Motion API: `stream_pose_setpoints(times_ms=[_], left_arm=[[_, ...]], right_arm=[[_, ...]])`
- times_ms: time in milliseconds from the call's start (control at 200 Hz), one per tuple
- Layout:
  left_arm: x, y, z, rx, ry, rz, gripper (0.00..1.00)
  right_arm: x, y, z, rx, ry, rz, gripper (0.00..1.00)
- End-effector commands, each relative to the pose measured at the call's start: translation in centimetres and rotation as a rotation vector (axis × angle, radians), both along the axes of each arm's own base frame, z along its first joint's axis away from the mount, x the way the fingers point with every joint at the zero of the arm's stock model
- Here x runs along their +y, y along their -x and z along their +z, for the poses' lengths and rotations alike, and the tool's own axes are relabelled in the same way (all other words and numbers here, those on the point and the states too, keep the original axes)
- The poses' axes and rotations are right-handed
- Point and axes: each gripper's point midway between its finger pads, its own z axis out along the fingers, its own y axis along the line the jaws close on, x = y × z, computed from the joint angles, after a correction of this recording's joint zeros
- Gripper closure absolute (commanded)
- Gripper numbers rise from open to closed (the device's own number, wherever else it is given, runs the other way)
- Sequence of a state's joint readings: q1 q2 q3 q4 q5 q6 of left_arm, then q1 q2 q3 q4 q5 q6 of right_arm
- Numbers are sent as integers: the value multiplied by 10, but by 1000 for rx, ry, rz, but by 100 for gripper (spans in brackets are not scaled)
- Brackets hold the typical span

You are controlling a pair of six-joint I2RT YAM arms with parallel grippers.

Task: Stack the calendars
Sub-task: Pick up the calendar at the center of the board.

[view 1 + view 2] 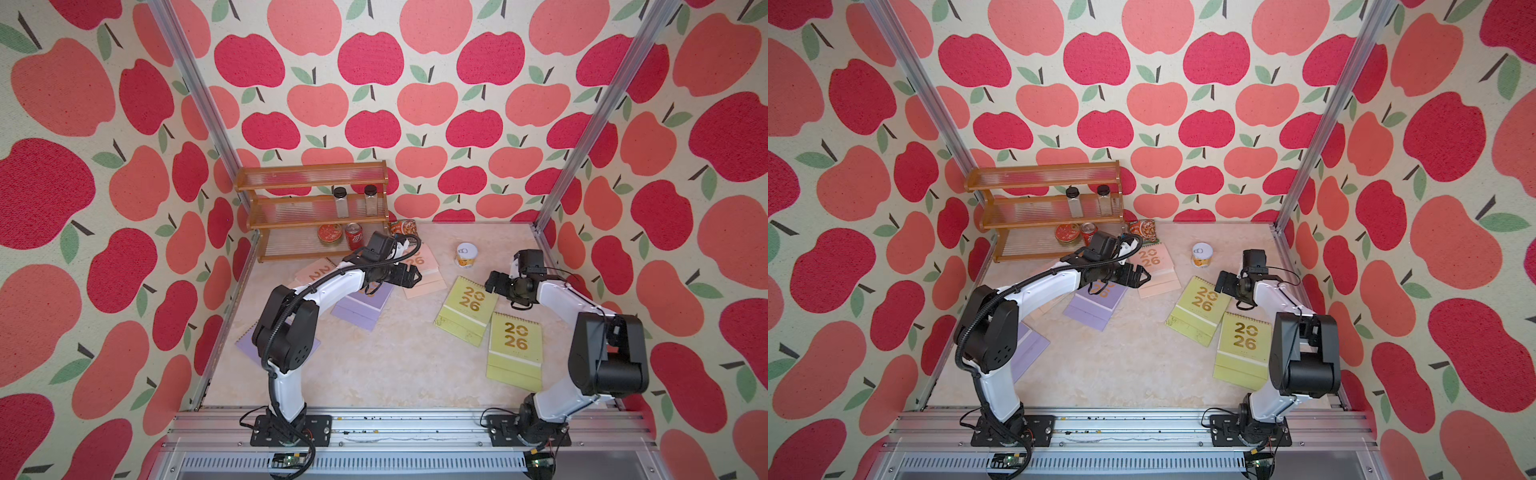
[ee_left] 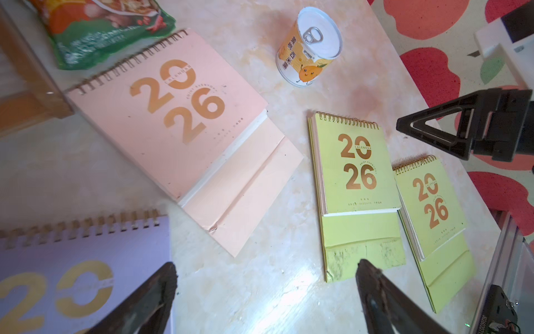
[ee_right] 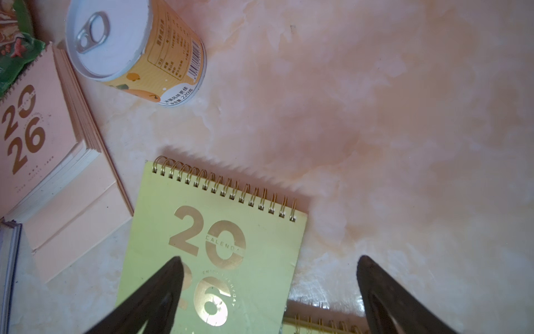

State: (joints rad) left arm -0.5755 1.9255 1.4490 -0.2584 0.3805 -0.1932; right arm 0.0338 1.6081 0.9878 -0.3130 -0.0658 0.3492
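Six calendars (image 1: 515, 340) lie flat, scattered on the tabletop (image 1: 395, 365), not yet stacked. Both grippers are open and empty, apparently poised to pick. The left gripper (image 1: 413, 277) is by the pink calendar (image 2: 173, 121), the right gripper (image 1: 492, 286) over a green calendar (image 1: 467, 305).

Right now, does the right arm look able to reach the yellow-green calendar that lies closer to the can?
Probably yes. The right gripper hangs open just over that yellow-green calendar, half above its cover, half above the bare table. Nothing lies on the calendar or between them.
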Motion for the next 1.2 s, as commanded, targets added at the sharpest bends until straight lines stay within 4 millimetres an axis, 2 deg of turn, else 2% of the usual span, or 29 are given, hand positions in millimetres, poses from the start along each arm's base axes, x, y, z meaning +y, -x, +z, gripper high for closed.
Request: stream_pose_setpoints(times_ms=[0,215,595,1005,1195], left_arm=[[-16,-3,-4,44,36,-19,7],[-41,-5,-29,121,70,-75,9],[-85,31,-55,198,71,-190,10],[-93,37,-79,270,65,-211,11],[-97,40,-91,302,71,-213,12]], right_arm=[[6,-4,-1,14,-11,19,5],[11,-1,-12,48,-21,31,7],[26,8,-28,113,-56,41,9],[41,25,-46,182,-88,30,11],[37,30,-47,196,-64,-3,11]])
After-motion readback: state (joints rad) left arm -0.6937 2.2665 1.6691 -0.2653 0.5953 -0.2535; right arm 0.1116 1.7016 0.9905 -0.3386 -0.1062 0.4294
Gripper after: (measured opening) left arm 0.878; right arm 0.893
